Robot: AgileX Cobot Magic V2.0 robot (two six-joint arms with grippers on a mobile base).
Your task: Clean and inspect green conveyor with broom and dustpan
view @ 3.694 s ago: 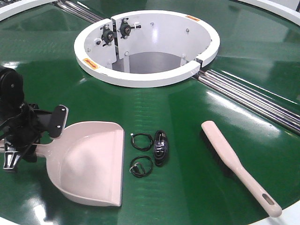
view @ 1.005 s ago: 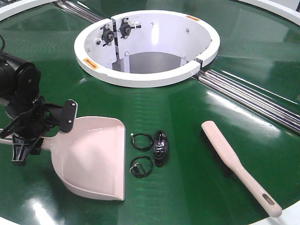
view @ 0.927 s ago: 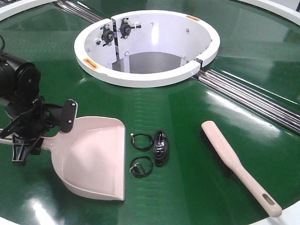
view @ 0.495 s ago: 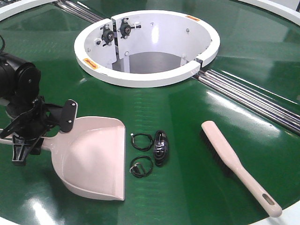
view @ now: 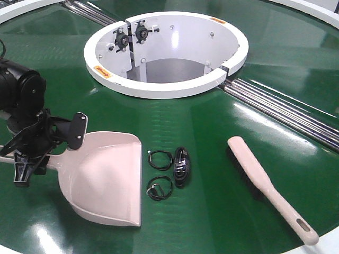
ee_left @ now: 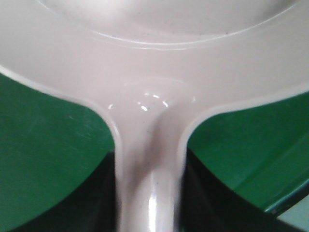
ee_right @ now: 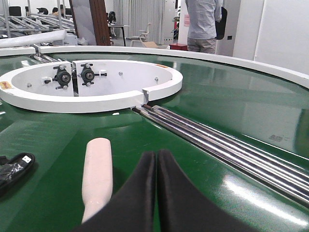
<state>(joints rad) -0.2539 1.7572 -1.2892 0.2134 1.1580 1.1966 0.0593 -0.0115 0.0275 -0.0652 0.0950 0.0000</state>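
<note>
Dustpan sits on the green conveyor, on the near side of the white ring and off to its left, mouth facing right. It looks like light, rigid moulded plastic with a glossy finish, so probably slick under the pads. The straight handle is the sensible hold, close to the neck so the pan can't swing. Left gripper is already there: in the wrist view the dark fingers press against both sides of the handle just behind the flare, so I read it as clamped on. The left arm drops in from the ring's left, wrist bent down, gripper pointing almost straight down over the handle. Broom lies flat on the near side of the ring, to its right, slotted end furthest from the ring. It's stiff and light; grab mid-handle, clear of the bristles. Right gripper has its jaws together with nothing between them, low over the belt just beside the broom's rounded head end, aimed at the ring. The black cable bits lie on the ring's near side, between pan and broom.
</note>
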